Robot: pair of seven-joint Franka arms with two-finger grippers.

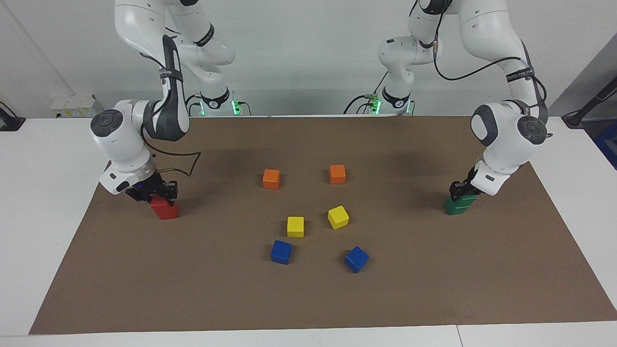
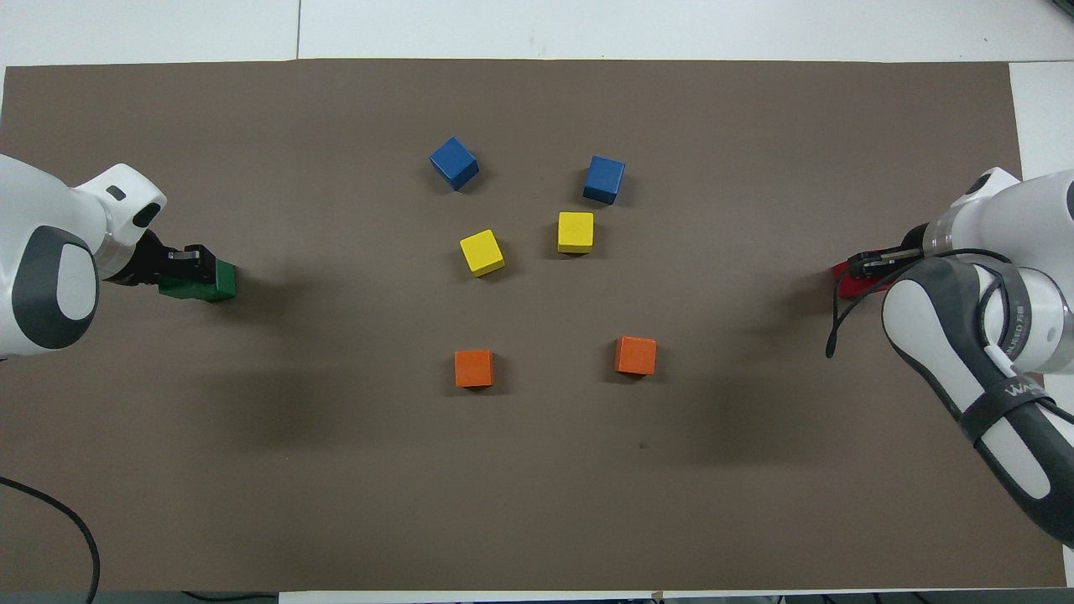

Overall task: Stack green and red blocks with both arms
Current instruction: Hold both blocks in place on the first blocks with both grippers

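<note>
One cam sits high across the table (image 1: 29, 202) looking back at the robots, so both arm bases show at the top and the whole brown mat (image 1: 308, 299) fits in, from a fair way off. The other hangs above the robots' own end, pointing forward and steeply down, arms poking in from the sides. Both share the mat (image 2: 537, 503) and the cubes on it, just flipped half a turn.

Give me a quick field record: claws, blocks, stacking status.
left claw: shut on green block, at the left arm's end of the mat
right claw: shut on red block, at the right arm's end
mid-mat: orange pair, yellow pair, blue pair, farthest from robots
stack: two seen; green on green, red on red
</note>
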